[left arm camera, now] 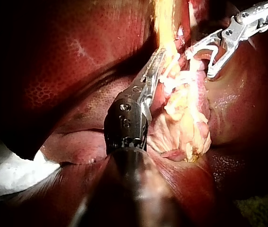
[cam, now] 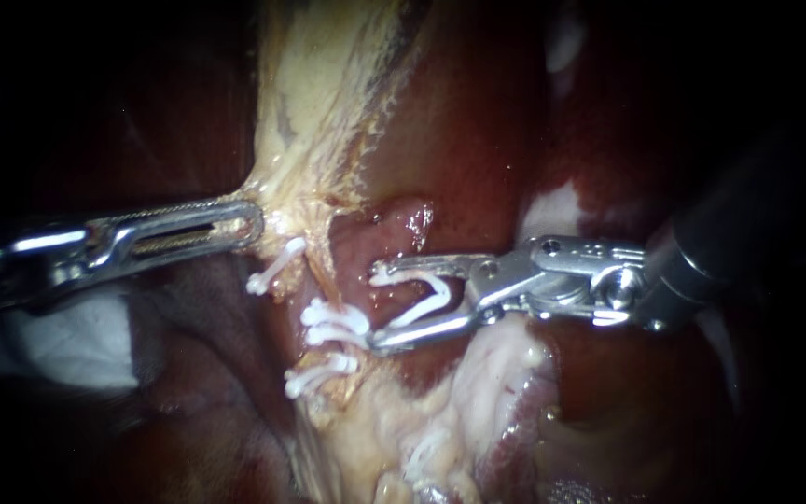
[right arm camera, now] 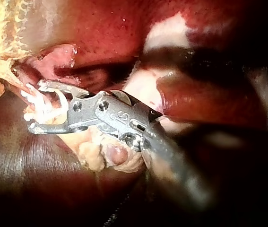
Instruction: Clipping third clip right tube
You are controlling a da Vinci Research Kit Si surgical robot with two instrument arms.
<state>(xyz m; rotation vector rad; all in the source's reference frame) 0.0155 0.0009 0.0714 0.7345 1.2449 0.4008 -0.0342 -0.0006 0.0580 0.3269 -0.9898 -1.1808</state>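
- The right instrument (cam: 377, 308) comes in over the liver (cam: 464, 121). Its jaws stand wide apart, with an open clip (cam: 426, 301) seated between them and touching both.
- The right tube (cam: 354, 280) shows only as a short pinkish strand just off those jaw tips, below a pink bulge (cam: 405, 224). Whether the jaws already straddle it I cannot tell.
- Two clips (cam: 336, 322) sit side by side on that strand, touching or almost touching the lower jaw tip. They crowd the space where the open clip is aimed.
- A lone clip (cam: 274, 265) lies further toward the left instrument, and another one (cam: 314, 375) lies below the pair. Both are on tissue half buried in fat.
- The left instrument (cam: 252, 222) has its slotted jaws closed together on the edge of the fat (cam: 319, 103). The fat fans out taut from the jaw tips.
- In the left wrist view these jaws (left arm camera: 158, 64) lie along the fat. The right instrument (left arm camera: 209, 59) is just beyond them.
- In the right wrist view the open clip (right arm camera: 46, 101) sits just beside the bulge (right arm camera: 58, 59).
- White gauze (cam: 76, 345) lies under the left shaft, well apart from the clips.
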